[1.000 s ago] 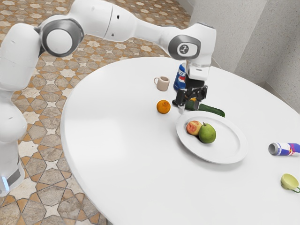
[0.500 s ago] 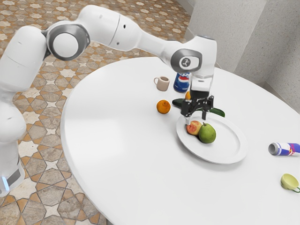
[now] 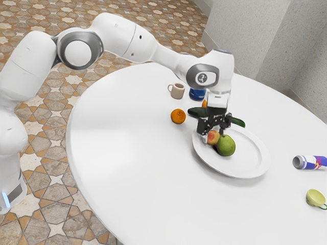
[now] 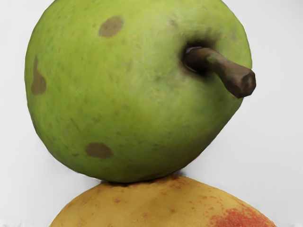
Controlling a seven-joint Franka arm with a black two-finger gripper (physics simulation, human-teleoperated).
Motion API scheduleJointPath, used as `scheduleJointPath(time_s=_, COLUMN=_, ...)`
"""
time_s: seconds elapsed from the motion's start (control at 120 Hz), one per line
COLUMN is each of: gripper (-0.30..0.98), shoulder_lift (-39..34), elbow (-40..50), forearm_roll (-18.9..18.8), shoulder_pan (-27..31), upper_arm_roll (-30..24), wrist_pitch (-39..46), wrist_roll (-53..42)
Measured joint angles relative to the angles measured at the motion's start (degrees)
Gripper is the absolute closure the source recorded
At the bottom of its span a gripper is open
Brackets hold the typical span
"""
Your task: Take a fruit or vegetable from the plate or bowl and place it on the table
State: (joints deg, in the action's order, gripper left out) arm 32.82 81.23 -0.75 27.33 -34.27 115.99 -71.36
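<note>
your gripper (image 3: 213, 133) hangs low over the plate (image 3: 251, 164), at the edge nearer the exterior view's left, and its two fingers stand wide apart, with the peach (image 3: 213, 139) just under and between them. you have nothing lifted: the peach, red and yellow, rests on the plate, and right beside it is the green pear (image 3: 226, 146). in the wrist view you see the pear up close, with its thick brown stem (image 4: 222, 71) and a few brown spots (a bit bruised, that one), and the peach's rounded top lies against it as you look down.

just past the plate's rim, behind your gripper, you have a long dark green cucumber (image 3: 196, 112) lying on the table (image 3: 125, 158), its middle hidden by the hand. a bit of a second orange fruit (image 3: 204, 103) peeks out beside the hand. nearer the exterior view's left, clear of the plate, sits the whole orange (image 3: 178, 116). farther back you find a pinkish beige mug (image 3: 178, 91) and, near it, a blue can (image 3: 196, 95) partly covered by the arm. well apart from all that, toward the exterior view's right, a blue and silver can (image 3: 310, 163) lies on its side, and nearer the camera is a yellow-green cup (image 3: 315, 197).
</note>
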Motion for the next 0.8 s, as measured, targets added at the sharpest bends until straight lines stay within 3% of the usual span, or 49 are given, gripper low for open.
scheduleJointPath(time_s=0.108, gripper=0.35, shoulder_lift=-0.67, elbow=-0.47, forearm_roll=-0.31, shoulder_pan=0.11, upper_arm_roll=0.22, wrist_pitch=1.31, wrist_roll=-0.08)
scheduleJointPath(time_s=0.258, gripper=0.48, shoulder_lift=-2.79, elbow=-5.86, forearm_roll=-0.77, shoulder_pan=0.05, upper_arm_roll=0.6, wrist_pitch=2.45, wrist_roll=-0.06)
scheduleJointPath(time_s=0.4, gripper=0.44, shoulder_lift=-1.71, elbow=-18.23, forearm_roll=-0.29, shoulder_pan=-3.91, upper_arm_roll=10.17, wrist_pitch=8.41, wrist_roll=0.2)
scheduleJointPath(time_s=0.467, gripper=0.35, shoulder_lift=3.42, elbow=-23.33, forearm_roll=0.58, shoulder_pan=-10.08, upper_arm_roll=19.25, wrist_pitch=13.62, wrist_roll=0.33)
scheduleJointPath(time_s=0.525, gripper=0.29, shoulder_lift=7.36, elbow=-24.74, forearm_roll=1.51, shoulder_pan=-19.14, upper_arm_roll=31.93, wrist_pitch=19.58, wrist_roll=0.95)
scheduleJointPath(time_s=0.567, gripper=0.26, shoulder_lift=8.85, elbow=-24.92, forearm_roll=2.23, shoulder_pan=-22.27, upper_arm_roll=36.65, wrist_pitch=23.34, wrist_roll=1.43)
scheduleJointPath(time_s=0.642, gripper=0.21, shoulder_lift=9.45, elbow=-24.8, forearm_roll=3.09, shoulder_pan=-24.16, upper_arm_roll=39.75, wrist_pitch=28.36, wrist_roll=2.17)
scheduleJointPath(time_s=0.8, gripper=0.14, shoulder_lift=9.71, elbow=-23.99, forearm_roll=5.66, shoulder_pan=-24.07, upper_arm_roll=40.82, wrist_pitch=34.19, wrist_roll=3.63)
